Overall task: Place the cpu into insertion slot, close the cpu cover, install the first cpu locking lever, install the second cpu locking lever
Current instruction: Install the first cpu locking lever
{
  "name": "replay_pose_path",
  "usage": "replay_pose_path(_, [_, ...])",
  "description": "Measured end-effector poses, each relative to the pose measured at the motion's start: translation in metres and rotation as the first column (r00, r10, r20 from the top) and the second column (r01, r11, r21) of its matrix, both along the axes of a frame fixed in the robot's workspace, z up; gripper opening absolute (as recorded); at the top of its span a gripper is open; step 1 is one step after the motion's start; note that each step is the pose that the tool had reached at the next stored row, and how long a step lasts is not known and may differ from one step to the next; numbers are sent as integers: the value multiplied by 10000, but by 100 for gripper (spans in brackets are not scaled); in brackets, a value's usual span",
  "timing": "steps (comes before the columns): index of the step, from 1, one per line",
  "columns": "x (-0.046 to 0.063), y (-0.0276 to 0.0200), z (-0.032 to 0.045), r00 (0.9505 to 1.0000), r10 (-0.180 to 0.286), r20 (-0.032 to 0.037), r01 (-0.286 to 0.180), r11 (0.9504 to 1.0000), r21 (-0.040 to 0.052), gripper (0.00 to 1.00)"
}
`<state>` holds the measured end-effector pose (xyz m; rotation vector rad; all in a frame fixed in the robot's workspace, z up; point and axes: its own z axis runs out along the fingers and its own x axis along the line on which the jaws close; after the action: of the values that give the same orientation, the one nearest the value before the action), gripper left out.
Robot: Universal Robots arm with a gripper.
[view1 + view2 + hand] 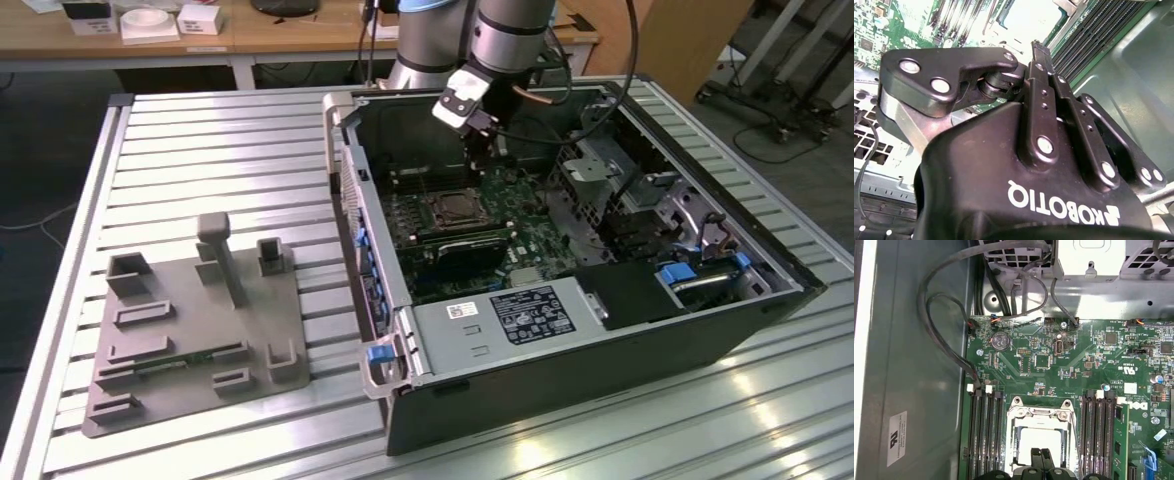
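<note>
Silvery cpu cover (1040, 415) lies flat around the pale cpu (1038, 440) in the insertion slot (458, 211), centre of the exterior view; gripper (1040, 454) clenched, fingertips together, just above

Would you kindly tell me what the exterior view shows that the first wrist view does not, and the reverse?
The exterior view adds the grey fixture block on the slatted table, to the exterior view's left of the computer case. The first wrist view adds the coin battery and a white sticker on the case wall. Both share the insertion slot on the green board, memory slots beside it, and the claw near it, closed.
</note>
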<state>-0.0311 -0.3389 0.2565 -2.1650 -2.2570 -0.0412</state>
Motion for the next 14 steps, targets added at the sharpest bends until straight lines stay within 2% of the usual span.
replay_pose_path(3, [0, 2, 1, 9999, 139, 0, -139, 9999, -3, 11])
replay_pose_path(7, [-1, 2, 0, 9964, 842, -2, -842, 9964, -4, 11])
replay_pose_path(11, [0, 2, -1, 9876, 1568, -1, -1568, 9876, -3, 11])
replay_pose_path(14, [-1, 2, -2, 9776, 2103, -1, -2103, 9776, -3, 11])
